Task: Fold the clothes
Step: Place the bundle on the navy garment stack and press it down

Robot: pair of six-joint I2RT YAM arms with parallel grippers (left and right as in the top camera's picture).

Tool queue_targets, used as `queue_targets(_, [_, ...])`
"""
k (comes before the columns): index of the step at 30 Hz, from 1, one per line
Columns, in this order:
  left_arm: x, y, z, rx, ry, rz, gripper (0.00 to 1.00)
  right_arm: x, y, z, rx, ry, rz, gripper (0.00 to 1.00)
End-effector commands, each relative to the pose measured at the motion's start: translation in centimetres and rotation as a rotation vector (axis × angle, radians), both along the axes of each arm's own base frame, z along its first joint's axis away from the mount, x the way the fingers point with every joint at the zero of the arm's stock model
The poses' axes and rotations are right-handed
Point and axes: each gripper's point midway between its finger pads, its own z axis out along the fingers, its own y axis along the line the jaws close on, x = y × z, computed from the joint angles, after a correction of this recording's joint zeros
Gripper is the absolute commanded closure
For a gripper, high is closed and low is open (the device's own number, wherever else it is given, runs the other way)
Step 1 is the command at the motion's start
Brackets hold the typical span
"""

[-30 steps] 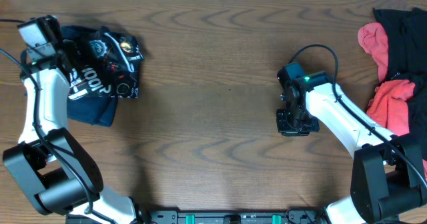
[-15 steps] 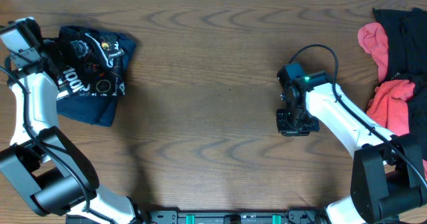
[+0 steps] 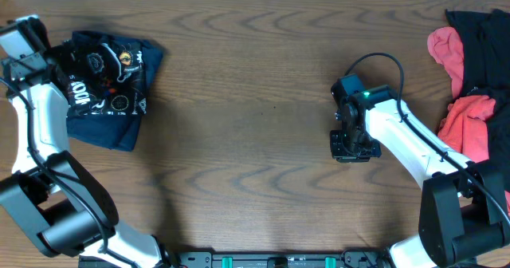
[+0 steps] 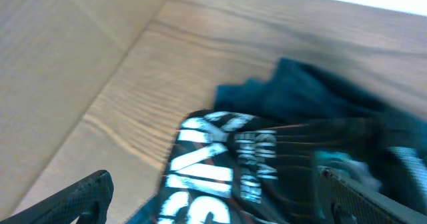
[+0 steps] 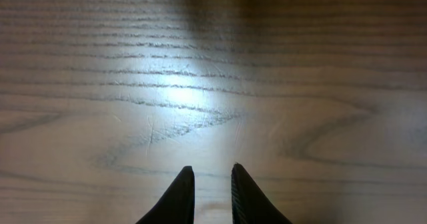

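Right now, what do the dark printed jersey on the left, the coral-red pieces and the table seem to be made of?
Dark printed jersey: likely thin synthetic sports fabric, matte; it lies limp in soft folds.
Coral-red pieces: soft cloth, perhaps slightly fuzzy; crumpled.
Table: wood or wood-look laminate, satin finish; grain lines and a glare patch.

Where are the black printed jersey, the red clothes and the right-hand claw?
black jersey [image 3: 107, 80]: overhead view, its printed top face.
coral-red clothes [image 3: 470, 124]: overhead view, lower red heap.
right gripper [image 5: 211, 171]: right wrist view, between its fingertips.
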Motion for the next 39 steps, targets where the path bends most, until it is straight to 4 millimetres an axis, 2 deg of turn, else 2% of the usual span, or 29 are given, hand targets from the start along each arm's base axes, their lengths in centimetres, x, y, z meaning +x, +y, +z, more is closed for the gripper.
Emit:
queue_targets(1, [1.5, -4.9, 4.2, -0.019, -0.074, -0.121, 0.02, 0.4, -0.3, 0.2, 0.000, -0.020, 0.002, 0.81])
queue_targets(3, [1.8, -7.8, 3.6, -0.037, -0.036, -0.176, 0.02, 0.6, -0.2, 0.2, 0.003, -0.027, 0.002, 0.81])
queue_targets(6, [1.6, -12.4, 1.3, -0.076, 0.062, -0.261, 0.02, 0.6, -0.2, 0.2, 0.003, -0.027, 0.002, 0.81])
queue_targets(9, [1.3, -15.0, -1.5, -0.105, 0.151, -0.310, 0.02, 0.5, -0.2, 0.2, 0.003, -0.026, 0.003, 0.80])
queue_targets(11, [0.9, -15.7, -3.2, -0.122, 0.207, -0.320, 0.02, 0.5, -0.3, 0.2, 0.001, -0.023, 0.003, 0.79])
queue_targets(13, [0.5, -15.6, -4.5, -0.137, 0.246, -0.302, 0.02, 0.4, -0.3, 0.2, 0.002, -0.022, 0.006, 0.79])
queue_targets(15, [0.2, -14.6, -5.1, -0.122, 0.266, -0.229, 0.02, 0.4, -0.3, 0.2, 0.002, -0.022, 0.011, 0.78])
queue_targets(17, [0.0, -13.7, -5.0, -0.090, 0.272, -0.191, 0.02, 0.4, -0.3, 0.2, 0.002, -0.022, 0.014, 0.77])
queue_targets(20, [-0.1, -13.6, -5.1, -0.086, 0.278, -0.184, 0.02, 0.4, -0.3, 0.2, 0.003, -0.021, 0.019, 0.77])
queue_targets(23, [-0.6, -13.5, -6.0, -0.107, 0.308, -0.162, 0.00, 0.4, -0.3, 0.2, 0.003, -0.021, 0.021, 0.77])
queue_targets(25, [-0.9, -13.2, -6.9, -0.104, 0.335, -0.148, 0.18, 0.4, -0.3, 0.2, 0.003, -0.022, 0.021, 0.77])
queue_targets(26, [-1.1, -12.9, -7.2, -0.099, 0.345, -0.128, 0.22, 0.4, -0.3, 0.2, 0.003, -0.021, 0.021, 0.77])
queue_targets(30, [-1.3, -12.3, -8.8, -0.095, 0.384, -0.099, 0.24, 0.2, -0.3, 0.2, 0.000, -0.010, 0.021, 0.77])
queue_targets(33, [-1.4, -12.1, -9.3, -0.101, 0.392, -0.090, 0.26, 0.0, -0.5, 0.3, -0.006, -0.005, 0.022, 0.77])
queue_targets(35, [-1.6, -12.0, -9.4, -0.104, 0.400, -0.087, 0.36, 0.0, -0.5, 0.3, -0.006, -0.005, 0.022, 0.77])
queue_targets(39, [-2.1, -12.0, -9.7, -0.110, 0.423, -0.083, 0.67, 0.1, -0.4, 0.3, -0.005, -0.008, 0.022, 0.77])
